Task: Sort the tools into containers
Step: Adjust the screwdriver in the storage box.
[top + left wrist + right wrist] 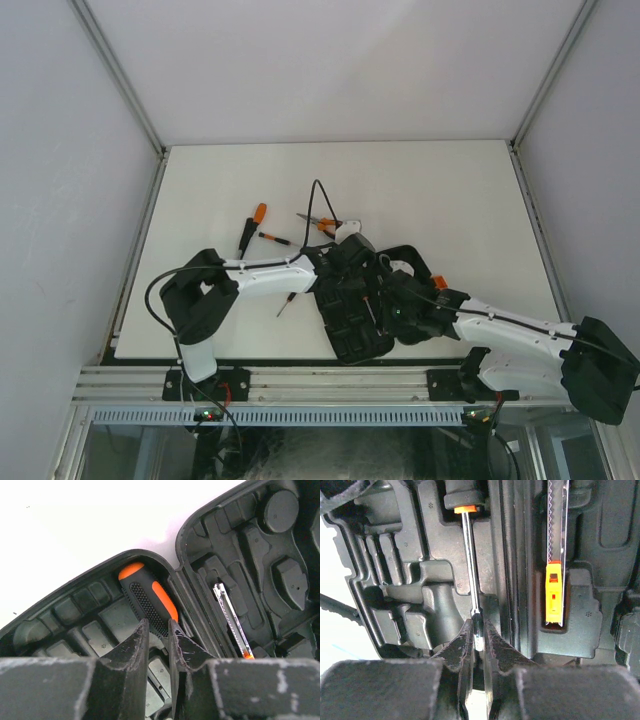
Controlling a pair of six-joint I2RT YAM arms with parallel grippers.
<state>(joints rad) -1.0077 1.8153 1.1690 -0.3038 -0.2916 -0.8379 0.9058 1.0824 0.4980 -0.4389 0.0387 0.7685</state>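
Finding no readable text, brand, number or sign anywhere: nothing legible showing on the tool case [295, 587], on the screwdriver [150, 597] or on the bench [450, 200] (tiny red marks standing on the orange block [553, 592] below the toothed blade [556, 520], too small for reading).

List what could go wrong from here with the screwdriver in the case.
The right gripper pinches the screwdriver by its thin shaft near the tip; it may slip or pivot.
The left gripper straddles what looks like its handle; if the arms move unevenly, it could lever out of its slot.
The case lies by the table near edge; a push might slide it off.
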